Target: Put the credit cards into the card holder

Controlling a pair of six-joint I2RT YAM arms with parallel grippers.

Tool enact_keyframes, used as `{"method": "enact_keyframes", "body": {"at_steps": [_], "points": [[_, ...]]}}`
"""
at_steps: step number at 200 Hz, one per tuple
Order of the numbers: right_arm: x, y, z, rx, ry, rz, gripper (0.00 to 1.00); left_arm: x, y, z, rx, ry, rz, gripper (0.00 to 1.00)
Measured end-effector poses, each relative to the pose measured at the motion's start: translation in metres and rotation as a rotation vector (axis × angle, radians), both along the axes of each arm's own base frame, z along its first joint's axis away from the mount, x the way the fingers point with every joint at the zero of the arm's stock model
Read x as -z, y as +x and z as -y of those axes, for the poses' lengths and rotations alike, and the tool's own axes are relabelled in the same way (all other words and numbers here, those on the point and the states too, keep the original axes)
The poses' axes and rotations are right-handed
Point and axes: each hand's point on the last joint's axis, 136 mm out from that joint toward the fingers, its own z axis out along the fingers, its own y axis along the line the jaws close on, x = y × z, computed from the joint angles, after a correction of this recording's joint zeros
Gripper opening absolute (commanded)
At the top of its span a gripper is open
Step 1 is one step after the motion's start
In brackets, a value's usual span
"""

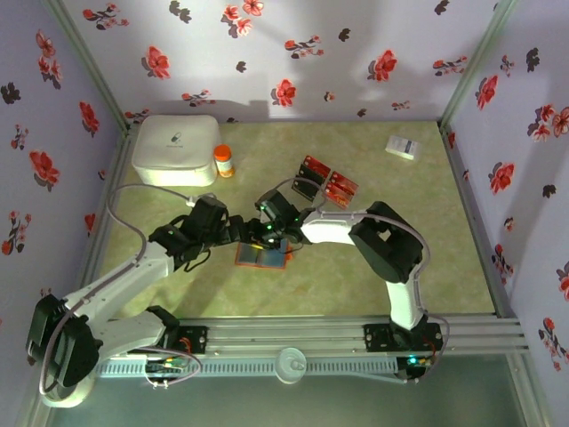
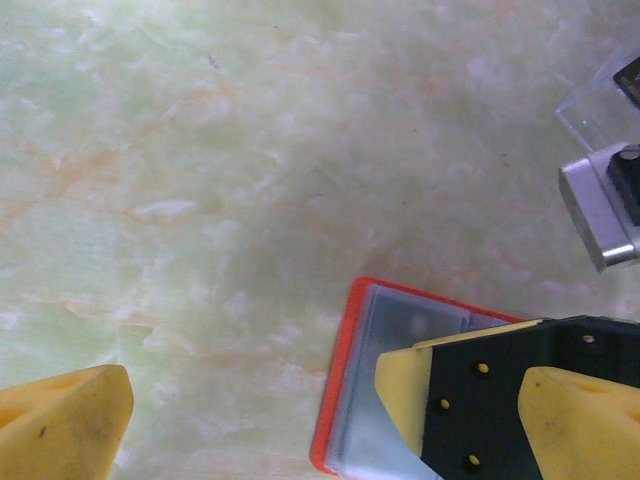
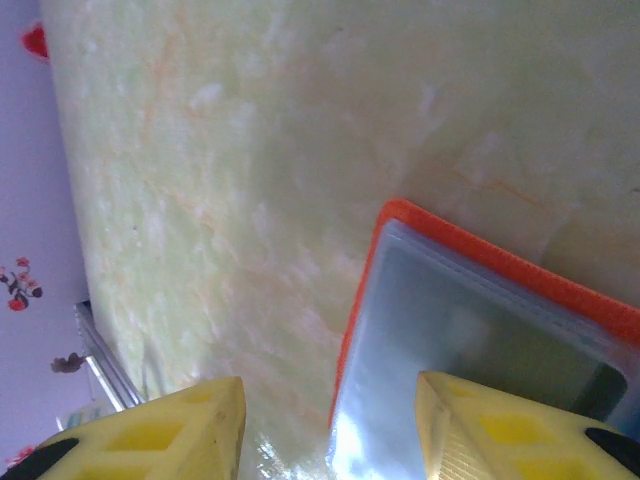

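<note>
The card holder (image 1: 260,257) lies open on the green marbled table (image 1: 373,267), near the middle and toward the near edge, its bluish-grey inside facing up. Both arms meet over it. The left gripper (image 2: 320,430) hangs just left of it with its jaws spread wide and nothing between them. The right gripper (image 3: 330,425) has its jaws partly apart and holds nothing; one finger sits over the holder's clear pocket, the other over bare table. The credit cards (image 1: 324,181), red and black, lie together farther back and to the right, apart from the holder.
</note>
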Motion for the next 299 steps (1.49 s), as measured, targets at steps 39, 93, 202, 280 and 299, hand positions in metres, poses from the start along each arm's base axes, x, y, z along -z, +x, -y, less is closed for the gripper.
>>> {"method": "enact_keyframes", "body": {"at_steps": [39, 93, 202, 280, 299], "points": [[0.005, 0.0, 0.0, -0.001, -0.007, -0.006, 0.49, 0.002, 0.0, -0.002, -0.002, 0.006, -0.005, 1.0], [0.0, 0.001, 0.001, 0.003, -0.002, -0.001, 0.49, 0.009, -0.002, -0.004, -0.004, 0.016, -0.019, 1.0], [-0.012, 0.001, 0.024, 0.031, 0.002, 0.008, 0.42, 0.024, -0.003, -0.005, -0.004, 0.04, -0.052, 1.0], [0.007, 0.002, 0.024, 0.037, -0.018, -0.013, 0.15, 0.048, -0.011, -0.01, -0.001, 0.075, -0.102, 1.0], [0.013, 0.002, 0.025, 0.039, -0.029, -0.023, 0.1, 0.054, -0.012, -0.01, 0.004, 0.083, -0.115, 1.0]]}}
